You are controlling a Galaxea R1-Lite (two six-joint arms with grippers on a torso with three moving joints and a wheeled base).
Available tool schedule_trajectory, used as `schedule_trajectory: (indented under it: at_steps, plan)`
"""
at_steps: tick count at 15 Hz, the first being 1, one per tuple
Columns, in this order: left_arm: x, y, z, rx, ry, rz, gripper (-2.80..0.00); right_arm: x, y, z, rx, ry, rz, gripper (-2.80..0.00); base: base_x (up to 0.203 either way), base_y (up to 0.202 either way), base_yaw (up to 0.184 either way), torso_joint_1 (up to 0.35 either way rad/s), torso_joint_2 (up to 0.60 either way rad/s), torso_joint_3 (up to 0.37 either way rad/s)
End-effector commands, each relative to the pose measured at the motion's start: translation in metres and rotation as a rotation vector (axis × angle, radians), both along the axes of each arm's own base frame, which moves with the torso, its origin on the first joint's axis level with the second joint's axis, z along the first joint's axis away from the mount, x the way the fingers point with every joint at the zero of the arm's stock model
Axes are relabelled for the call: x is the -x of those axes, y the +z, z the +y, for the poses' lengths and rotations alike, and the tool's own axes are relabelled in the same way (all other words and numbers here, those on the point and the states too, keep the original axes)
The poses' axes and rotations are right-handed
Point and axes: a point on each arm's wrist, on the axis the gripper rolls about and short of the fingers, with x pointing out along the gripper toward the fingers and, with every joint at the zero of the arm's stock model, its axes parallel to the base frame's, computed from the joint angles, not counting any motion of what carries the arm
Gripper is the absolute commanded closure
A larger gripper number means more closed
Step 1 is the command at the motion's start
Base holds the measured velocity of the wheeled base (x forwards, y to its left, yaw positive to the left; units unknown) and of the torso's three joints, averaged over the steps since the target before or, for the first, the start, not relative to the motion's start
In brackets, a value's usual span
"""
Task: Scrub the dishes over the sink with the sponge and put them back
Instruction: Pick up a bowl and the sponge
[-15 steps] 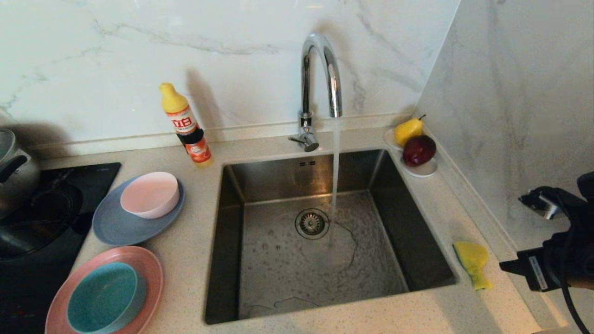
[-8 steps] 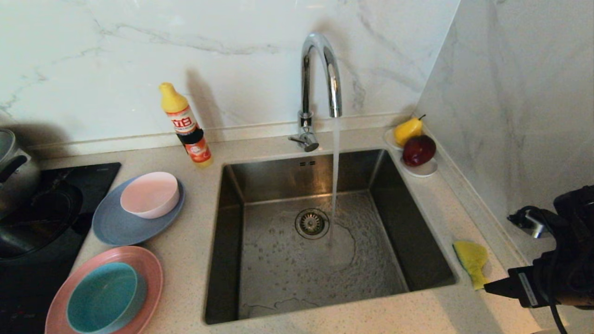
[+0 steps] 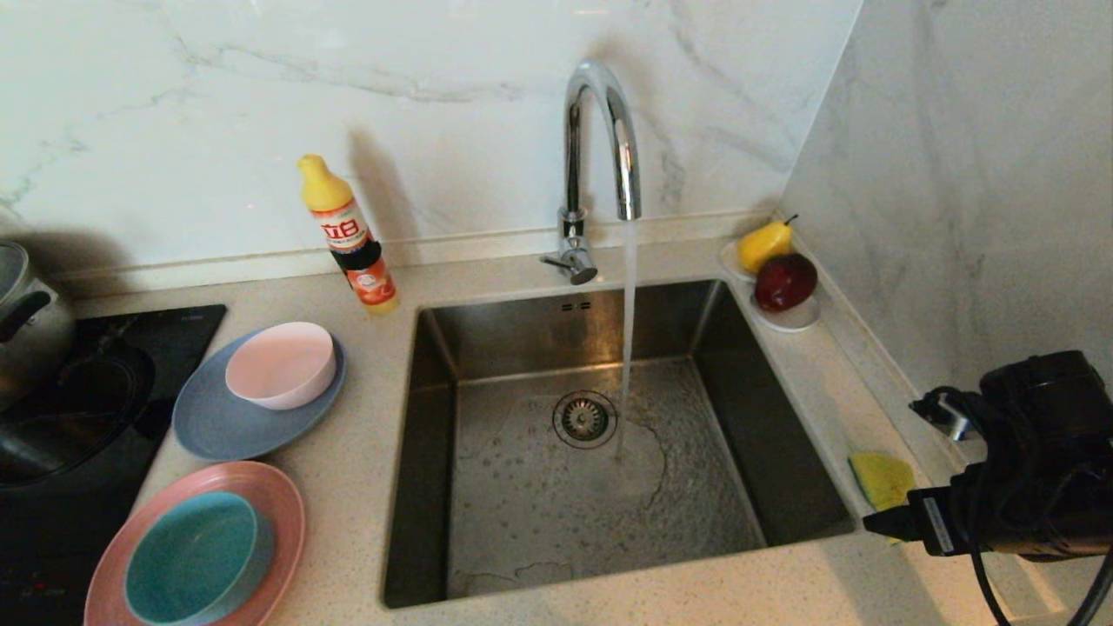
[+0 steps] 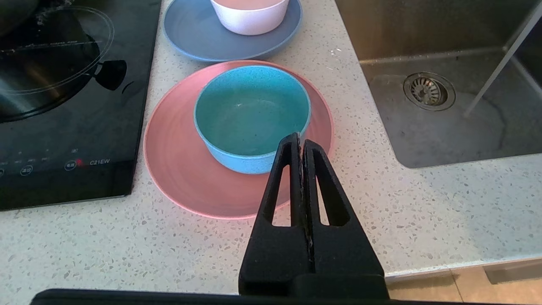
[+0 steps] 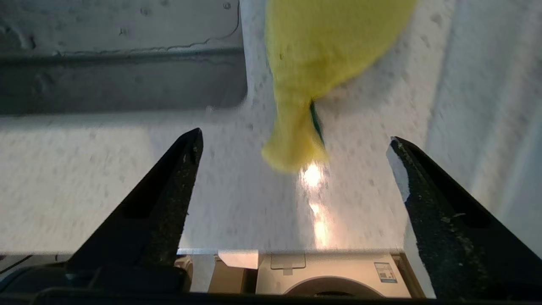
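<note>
The crumpled yellow sponge with its green scouring side (image 3: 882, 480) lies on the speckled stone table (image 3: 365, 469) just beside the right rim of the square steel sink (image 3: 783, 435), handy for scrubbing under the stream from the chrome gooseneck faucet (image 3: 600, 139). The right pincer (image 5: 296, 146) hangs over the sponge's narrow end with jaws spread wide, apparently lined up to straddle and grasp it. The left pincer (image 4: 301, 148) is parked with jaws pressed together on the near side of the teal bowl (image 4: 252, 116) nested on the pink plate (image 4: 178, 169); behind them the pale pink bowl (image 3: 280, 363) sits on the grey-blue plate (image 3: 217, 426), all waiting unwashed left of the sink
</note>
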Motion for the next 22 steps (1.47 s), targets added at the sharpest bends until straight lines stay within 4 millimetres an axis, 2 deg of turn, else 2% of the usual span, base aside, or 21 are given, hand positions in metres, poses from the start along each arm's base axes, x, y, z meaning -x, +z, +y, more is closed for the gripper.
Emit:
schedule_trajectory:
  at_steps: [1,4,9,20,21,22]
  plan:
    - [-0.001,-0.004,0.0,0.0,0.001,0.015,0.0,-0.011,-0.012,-0.001,0.006,-0.008,0.022,-2.8,0.0,0.0,0.0,0.0,0.0,0.0]
    - [-0.001,-0.004,0.0,0.0,0.001,0.015,0.0,-0.024,-0.016,-0.004,0.006,-0.028,-0.02,-2.8,0.0,0.0,0.0,0.0,0.0,0.0]
    - [-0.001,-0.004,0.0,0.0,0.001,0.015,0.0,-0.035,-0.01,-0.013,0.005,-0.062,-0.052,-2.8,0.0,0.0,0.0,0.0,0.0,0.0]
    - [-0.001,-0.004,0.0,0.0,0.001,0.015,0.0,-0.039,-0.011,-0.021,0.001,-0.085,-0.048,-2.8,0.0,0.0,0.0,0.0,0.0,0.0]
    - [-0.001,-0.004,0.0,0.0,0.001,0.015,0.0,-0.038,-0.012,-0.021,0.001,-0.085,-0.044,0.0,0.0,0.0,0.0,0.0,0.0,0.0]
    - [-0.001,-0.004,0.0,0.0,0.0,0.015,0.0,-0.038,-0.012,-0.021,0.0,-0.086,-0.041,0.0,0.0,0.0,0.0,0.0,0.0,0.0]
